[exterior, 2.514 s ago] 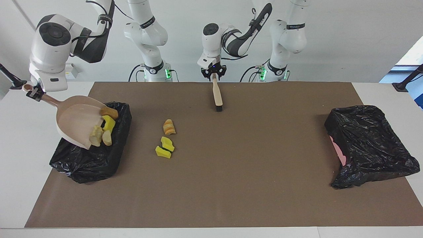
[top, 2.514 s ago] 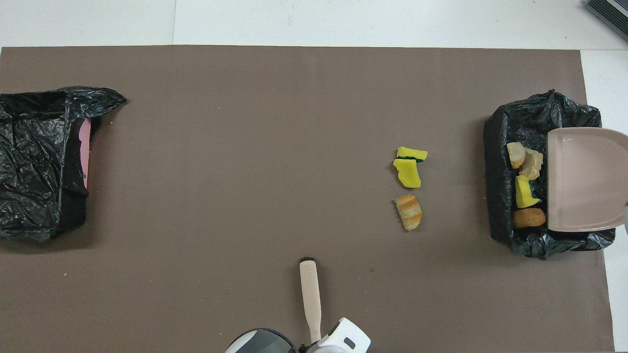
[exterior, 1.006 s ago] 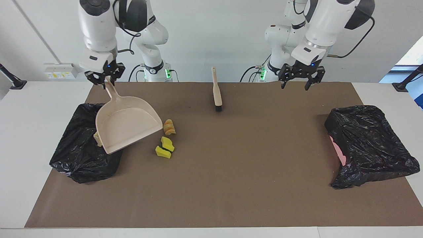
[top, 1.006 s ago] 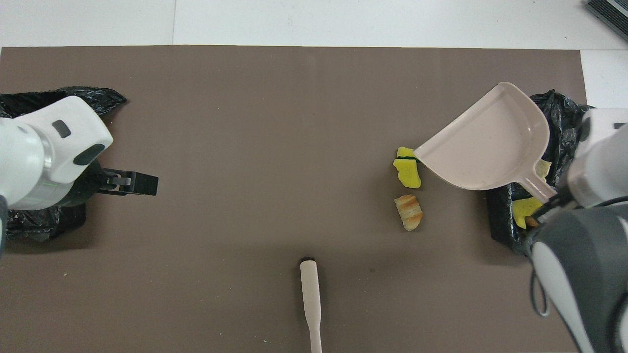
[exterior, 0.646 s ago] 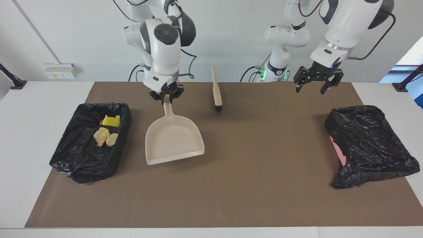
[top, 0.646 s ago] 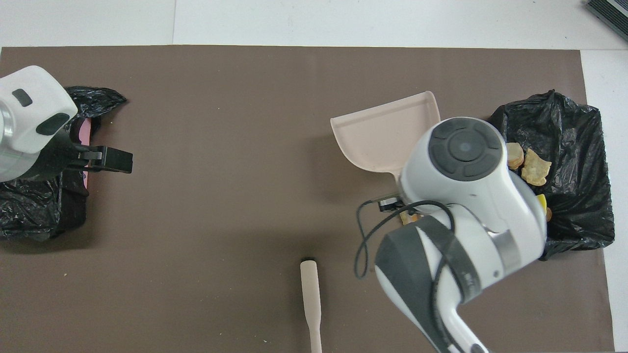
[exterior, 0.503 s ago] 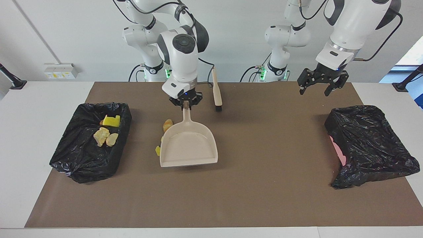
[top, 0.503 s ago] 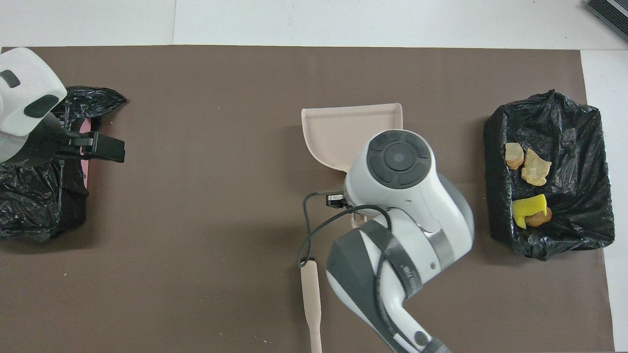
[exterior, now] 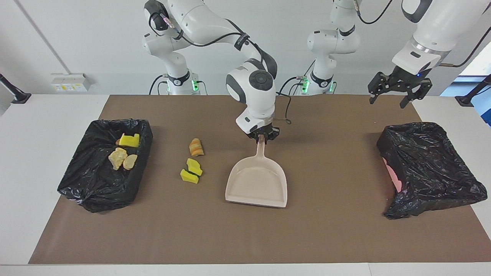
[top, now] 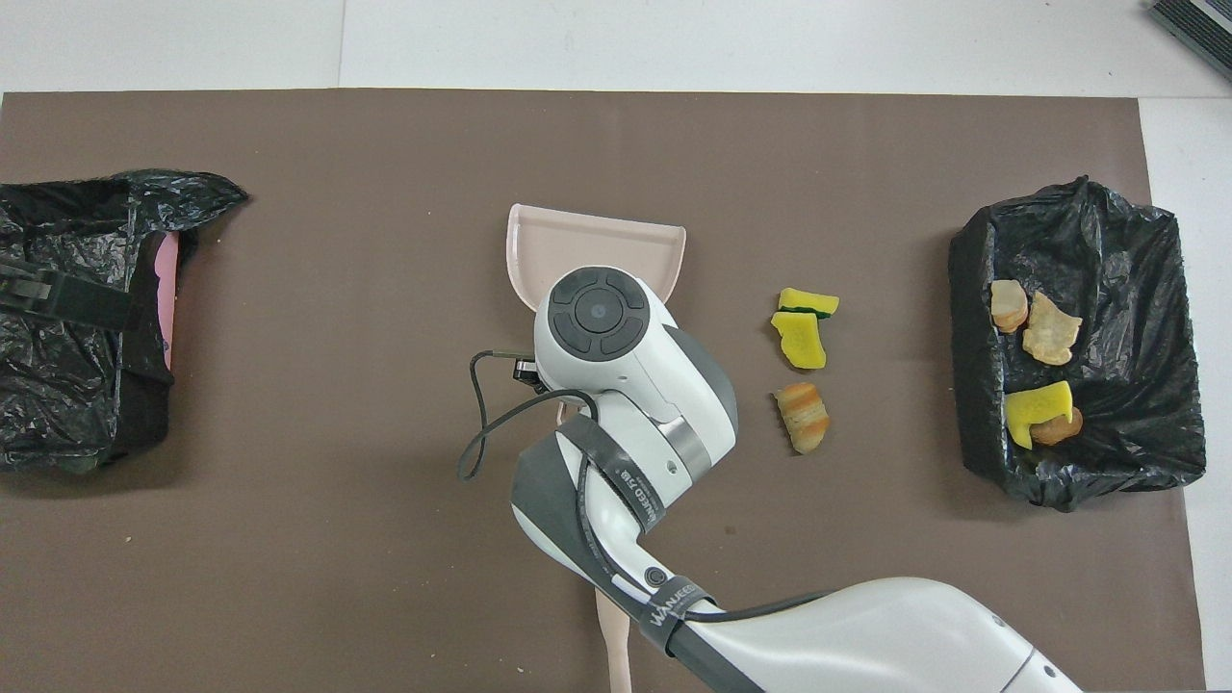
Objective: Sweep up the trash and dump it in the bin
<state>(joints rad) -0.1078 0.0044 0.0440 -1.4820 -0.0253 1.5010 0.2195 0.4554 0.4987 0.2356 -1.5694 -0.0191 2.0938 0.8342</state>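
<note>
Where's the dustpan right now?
The dustpan sits mid-mat, its handle held by the right gripper, beside the three loose trash pieces toward the right arm's end.

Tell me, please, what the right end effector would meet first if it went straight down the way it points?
Probably the dustpan itself: the right end effector is shut on its handle, pointing down at the brown mat just beneath.

Seven bits of trash show in all. Four lie in the black-lined bin (exterior: 103, 168) at the right arm's end of the table: one yellow sponge chunk (exterior: 129, 140), one orange-brown lump (top: 1057, 426) beside it, and two pale tan lumps (exterior: 117, 158). Three lie on the brown mat (exterior: 245, 237): two yellow sponge chunks with green backing (exterior: 191, 171) and one striped bread-like lump (exterior: 196, 147). There are two bins, the second (exterior: 425, 168) at the left arm's end, one beige dustpan (exterior: 257, 186), and one brush (top: 614, 645), only its handle showing.
</note>
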